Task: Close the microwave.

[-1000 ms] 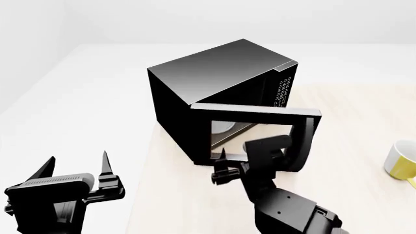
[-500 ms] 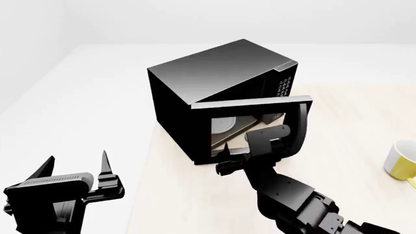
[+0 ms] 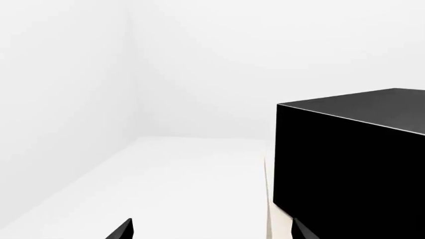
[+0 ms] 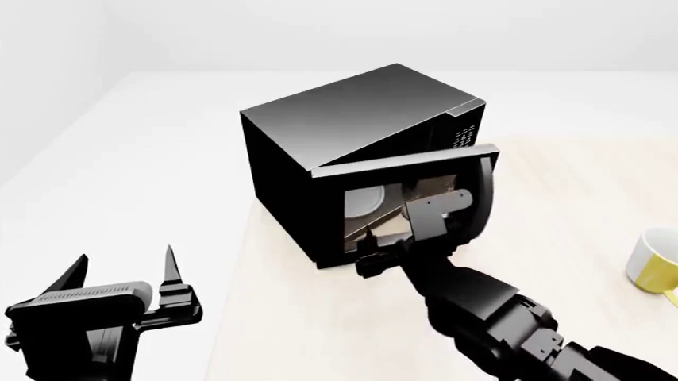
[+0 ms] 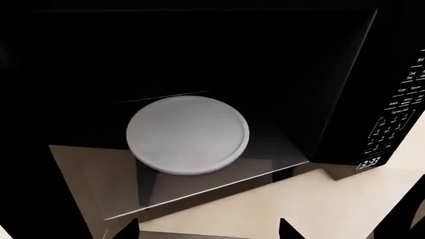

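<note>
The microwave (image 4: 360, 159) sits on the table (image 4: 572, 262) near its far-left corner, its door (image 4: 414, 202) swung partly shut, hinged at the left with the handle (image 4: 482, 198) at the free edge. The right gripper (image 4: 408, 238) is pressed up against the outside of the door, at about 6 o'clock from the door's window in the head view; its wrist camera looks through the glass at the plate (image 5: 188, 134) inside and the keypad (image 5: 398, 124) at 3 o'clock. Its fingertips (image 5: 126, 230) show spread apart at the edge of the wrist view with nothing between them, so it is pushing, not gripping. To finish well, I judge the push should go on near the handle side rather than the hinge, following the door's arc toward the keypad, steady enough to latch without shoving the whole box along the table. The left gripper (image 4: 127, 298) hangs open and empty at 8 o'clock of the microwave, well apart from it, off the table's left edge. A white mug with a yellow handle (image 4: 656, 262) stands at the far right.
</note>
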You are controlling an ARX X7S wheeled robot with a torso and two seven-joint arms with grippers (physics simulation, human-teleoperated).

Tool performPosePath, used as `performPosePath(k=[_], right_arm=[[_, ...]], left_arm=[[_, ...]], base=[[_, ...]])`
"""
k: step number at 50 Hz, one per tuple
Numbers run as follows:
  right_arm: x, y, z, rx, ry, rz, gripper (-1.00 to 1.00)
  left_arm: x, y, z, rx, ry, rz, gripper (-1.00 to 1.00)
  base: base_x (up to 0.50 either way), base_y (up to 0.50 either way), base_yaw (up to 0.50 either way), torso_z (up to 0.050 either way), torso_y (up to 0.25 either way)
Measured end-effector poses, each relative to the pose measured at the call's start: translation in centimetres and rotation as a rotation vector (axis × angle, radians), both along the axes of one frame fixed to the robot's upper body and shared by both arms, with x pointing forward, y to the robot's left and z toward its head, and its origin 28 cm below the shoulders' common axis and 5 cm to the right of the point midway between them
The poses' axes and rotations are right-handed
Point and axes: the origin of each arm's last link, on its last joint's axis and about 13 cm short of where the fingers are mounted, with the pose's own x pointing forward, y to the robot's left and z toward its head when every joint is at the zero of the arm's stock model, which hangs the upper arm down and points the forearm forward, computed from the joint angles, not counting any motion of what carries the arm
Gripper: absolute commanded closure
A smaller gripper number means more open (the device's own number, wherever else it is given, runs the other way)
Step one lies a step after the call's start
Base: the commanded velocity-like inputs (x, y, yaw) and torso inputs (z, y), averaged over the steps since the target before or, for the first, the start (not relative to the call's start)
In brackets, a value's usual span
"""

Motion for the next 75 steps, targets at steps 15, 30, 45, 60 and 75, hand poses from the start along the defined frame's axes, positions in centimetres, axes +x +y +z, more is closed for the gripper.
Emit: performPosePath(k=[15, 30, 45, 60, 75], right_arm=[[1.6, -0.3, 0.6, 0.012, 0.026, 0.03, -1.0], [2.7, -0.3, 1.0, -0.009, 0.034, 0.047, -1.0], [4.3, -0.4, 1.8, -0.052, 0.033, 0.066, -1.0], [5.4, -1.6, 2.1, -0.045, 0.064, 0.158, -1.0], [5.0, -1.6, 2.3, -0.083, 0.031, 0.134, -1.0]], left_arm=[[0.0, 0.0, 0.0, 0.001, 0.001, 0.001, -1.0], [0.1, -0.1, 0.0, 0.001, 0.005, -0.001, -1.0], [0.1, -0.1, 0.0, -0.001, 0.007, -0.001, -1.0], [0.0, -0.1, 0.1, -0.002, 0.007, 0.0, -1.0], [0.1, -0.1, 0.0, -0.001, 0.008, 0.0, -1.0]], base=[[0.0, 0.0, 0.0, 0.0, 0.0], [0.0, 0.0, 0.0, 0.0, 0.0], [0.0, 0.0, 0.0, 0.0, 0.0], [0.03, 0.01, 0.02, -0.003, 0.0], [0.02, 0.01, 0.02, -0.002, 0.0]])
